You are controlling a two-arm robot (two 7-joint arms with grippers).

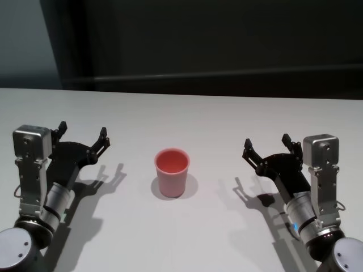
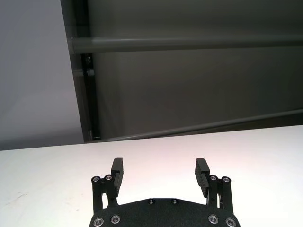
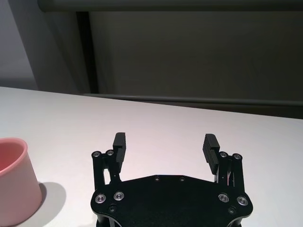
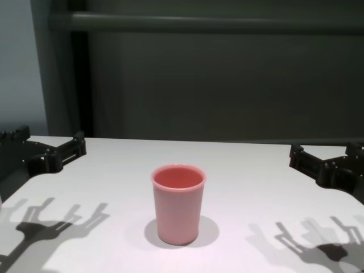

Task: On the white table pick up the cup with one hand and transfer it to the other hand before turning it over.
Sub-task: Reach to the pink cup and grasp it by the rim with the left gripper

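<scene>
**Nothing Picked Up Yet: The Cup Waits in the Middle**

So far the cup [image 1: 171, 171] has not been touched. It is seen standing upright on the white table [image 1: 187, 119], about halfway between the left and right edges and closer to the near edge than the far one. Its open mouth is turned up, and nothing can be seen inside it.

The cup is judged to be light and made of thin plastic. It can likely be bent a little if squeezed hard, so a soft squeeze is called for. Its sides look smooth and may be slippery. It gets narrower toward the bottom, so it could slide down out of a loose hold. A hold around the side, a bit under the rim, is thought best. Room must be left on the cup for the other gripper to take it.

The left gripper [image 1: 82, 134] is held low over the table near the left edge, with its jaws spread wide and nothing between them. The right gripper [image 1: 266, 145] is held the same way near the right edge, also spread wide and holding nothing. Both are pointed toward the far edge and are well apart from the cup.
</scene>
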